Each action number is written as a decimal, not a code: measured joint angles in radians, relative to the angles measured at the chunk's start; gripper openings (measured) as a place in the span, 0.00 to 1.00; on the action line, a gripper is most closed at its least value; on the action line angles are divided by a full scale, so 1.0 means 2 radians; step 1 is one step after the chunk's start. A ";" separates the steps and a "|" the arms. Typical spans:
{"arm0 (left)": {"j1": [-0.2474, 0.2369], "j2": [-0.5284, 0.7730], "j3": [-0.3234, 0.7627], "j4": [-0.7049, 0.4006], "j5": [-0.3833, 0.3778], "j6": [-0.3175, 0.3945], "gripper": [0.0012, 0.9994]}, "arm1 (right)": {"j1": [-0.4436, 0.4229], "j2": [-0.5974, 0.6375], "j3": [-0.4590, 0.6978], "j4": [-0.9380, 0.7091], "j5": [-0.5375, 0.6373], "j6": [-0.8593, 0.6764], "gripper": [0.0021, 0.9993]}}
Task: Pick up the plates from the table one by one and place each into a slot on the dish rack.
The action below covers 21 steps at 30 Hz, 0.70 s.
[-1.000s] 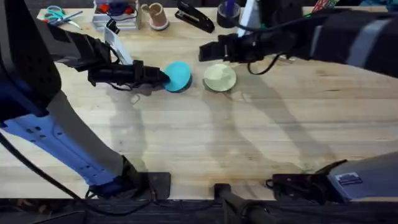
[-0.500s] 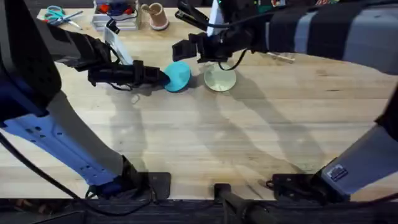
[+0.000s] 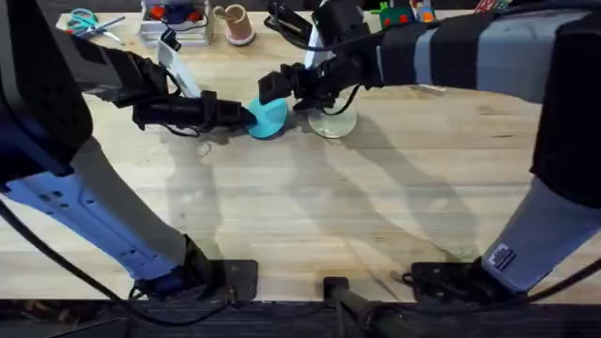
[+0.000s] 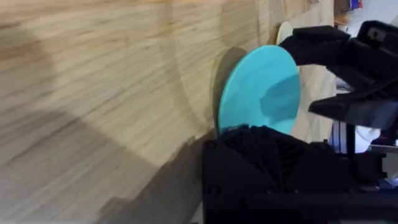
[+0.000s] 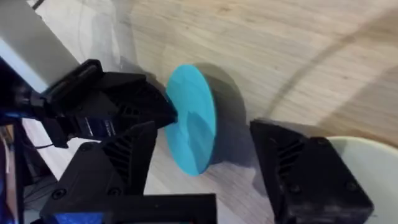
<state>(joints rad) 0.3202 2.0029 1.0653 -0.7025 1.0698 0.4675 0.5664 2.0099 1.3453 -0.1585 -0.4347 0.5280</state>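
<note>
Sitting on the table (image 3: 376,216), the blue plate (image 3: 269,116) is being tipped up on edge, face toward the right arm, long axis near upright. Left gripper (image 3: 246,116) is clamping its rim; right gripper (image 5: 202,155) is hanging wide open around the other edge, gripping nothing. Looks stiff, light, kinda slick, so I'd pinch the rim. Cream plate (image 3: 332,122) is lying flat just beside it

Even, bright light falls on the tabletop (image 3: 376,216), where both arms cast soft, pale shadows. The arm rising nearest the overhead camera shows large, dark and blurred. Wood grain streaks with blur beside the left pincer (image 4: 261,140).
</note>
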 joint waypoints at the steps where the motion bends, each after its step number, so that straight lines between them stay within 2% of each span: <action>1: 0.000 0.000 0.000 0.000 0.000 0.000 0.04 | 0.002 0.001 0.000 0.000 0.000 0.003 0.89; 8: 0.000 0.000 0.000 0.000 0.000 0.000 0.04 | 0.017 0.002 0.000 0.001 0.000 0.017 0.79; 11: 0.000 0.000 0.000 0.000 0.000 0.000 0.04 | 0.020 0.002 0.000 0.001 0.000 0.020 0.70; 13: 0.000 0.000 0.000 0.000 0.000 0.000 0.04 | 0.020 0.002 0.000 0.004 0.000 0.022 0.54; 15: 0.000 0.000 0.000 0.000 0.000 0.000 0.04 | 0.020 0.003 0.000 0.008 0.001 0.022 0.26; 16: 0.001 0.000 0.000 -0.001 0.000 0.000 0.04 | 0.018 0.003 0.000 0.010 0.004 0.024 0.16; 18: 0.002 0.000 0.000 -0.002 0.000 0.000 0.04 | 0.015 0.005 0.000 0.012 0.002 0.026 0.05; 21: 0.002 0.000 0.000 -0.002 0.000 0.000 0.04 | 0.014 0.005 0.000 0.014 -0.002 0.026 0.03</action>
<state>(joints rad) 0.3252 2.0029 1.0653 -0.7063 1.0706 0.4671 0.5949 2.0208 1.3457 -0.1303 -0.4382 0.5800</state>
